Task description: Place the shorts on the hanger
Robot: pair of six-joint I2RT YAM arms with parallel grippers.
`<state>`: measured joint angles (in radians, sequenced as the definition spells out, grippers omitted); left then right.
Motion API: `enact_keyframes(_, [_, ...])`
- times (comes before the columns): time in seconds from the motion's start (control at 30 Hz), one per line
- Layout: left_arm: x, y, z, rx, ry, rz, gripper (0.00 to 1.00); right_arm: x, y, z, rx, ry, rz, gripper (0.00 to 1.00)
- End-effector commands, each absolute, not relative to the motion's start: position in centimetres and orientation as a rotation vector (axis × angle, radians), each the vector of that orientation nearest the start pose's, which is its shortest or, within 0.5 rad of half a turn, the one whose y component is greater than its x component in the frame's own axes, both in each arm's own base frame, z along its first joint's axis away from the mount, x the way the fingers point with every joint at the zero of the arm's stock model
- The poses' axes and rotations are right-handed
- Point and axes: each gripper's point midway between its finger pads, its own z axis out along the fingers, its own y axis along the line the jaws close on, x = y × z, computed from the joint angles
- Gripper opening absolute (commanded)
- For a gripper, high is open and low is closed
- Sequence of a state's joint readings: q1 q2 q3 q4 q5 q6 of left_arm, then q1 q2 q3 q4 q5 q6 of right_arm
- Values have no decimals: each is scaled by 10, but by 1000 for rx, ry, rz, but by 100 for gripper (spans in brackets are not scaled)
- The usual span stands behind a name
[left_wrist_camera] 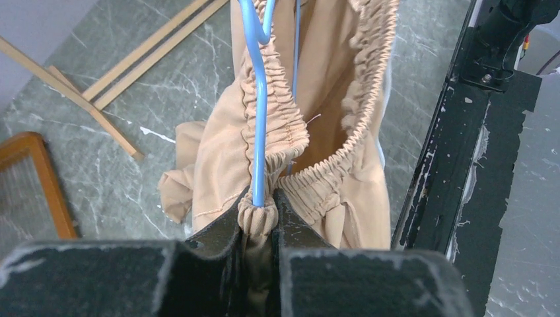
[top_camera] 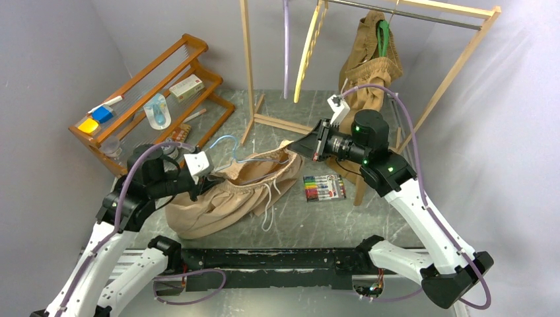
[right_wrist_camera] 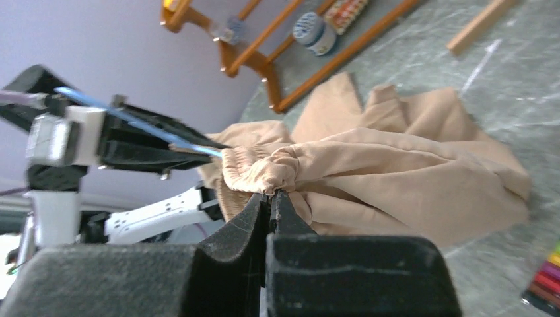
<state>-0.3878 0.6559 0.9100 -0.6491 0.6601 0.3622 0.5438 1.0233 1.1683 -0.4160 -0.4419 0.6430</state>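
Item: tan shorts [top_camera: 224,195], slumped mid-desk [top_camera: 310,224], waistband [left_wrist_camera: 280,112] stretched from 9 to 2 o'clock; left jaws clamped on waistband plus light-blue hanger [left_wrist_camera: 259,99] arm, right jaws clamped on waistband alone; risk: elastic tension tugs fabric free or slides hanger out.
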Motion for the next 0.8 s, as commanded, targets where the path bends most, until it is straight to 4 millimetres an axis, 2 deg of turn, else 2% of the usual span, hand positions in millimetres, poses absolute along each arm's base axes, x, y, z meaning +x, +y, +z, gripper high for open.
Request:
enact_keyframes(0.0, [169,-176,286,1103,1561,-680,7,201,265,381,-310,1883,1448,0])
enact_keyframes(0.13, [175,-174,285,1082,1555,-642,7,197,269,394,-205,1854,1550,0])
enact_keyframes(0.2, [171,-177,288,1100,1525,-665,7,194,273,385,-139,1856,1568,0])
enact_keyframes(0.27, [165,-182,293,1122,1491,-706,7,195,272,370,-121,1886,1526,0])
enact_keyframes(0.4, [152,-189,300,1156,1435,-780,7,209,256,321,-190,2013,1241,12])
enact_keyframes(0.5, [143,-193,299,1183,1413,-834,7,202,251,305,-302,2021,1185,23])
enact_keyframes(0.6, [139,-196,297,1196,1415,-879,7,184,252,311,-439,1981,1220,34])
enact_keyframes(0.77, [131,-201,295,1249,1388,-943,7,171,242,339,-538,1889,1185,40])
